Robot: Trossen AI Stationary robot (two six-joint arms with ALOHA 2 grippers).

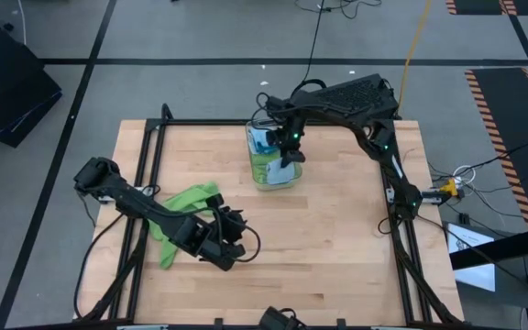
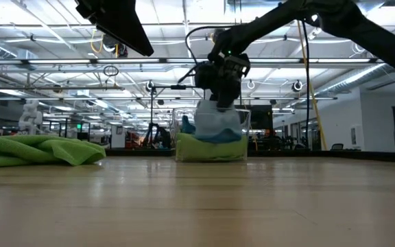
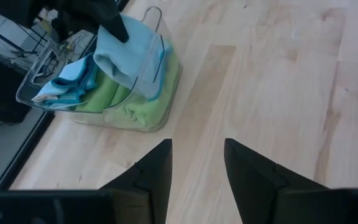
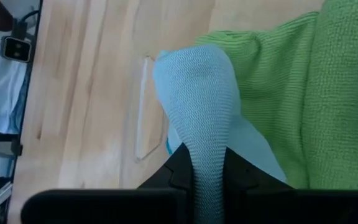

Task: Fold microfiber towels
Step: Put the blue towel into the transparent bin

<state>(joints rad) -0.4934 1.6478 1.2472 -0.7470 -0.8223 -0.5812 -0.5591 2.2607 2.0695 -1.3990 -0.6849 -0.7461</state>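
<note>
I see wide bare table (image 1: pixel 337 257) between the arms. A lime green towel (image 1: pixel 186 203) lies crumpled beside my left gripper (image 1: pixel 236 240), whose fingers stand apart, empty. My right gripper (image 4: pixel 209 163) is pinching a light blue towel (image 4: pixel 197 93) above the clear bin (image 1: pixel 271 156) near the far edge.

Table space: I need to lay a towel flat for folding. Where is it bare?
Bare wood lies between the clear bin and the table's near and right edges. The left side is crowded by the crumpled green towel and left gripper.
</note>
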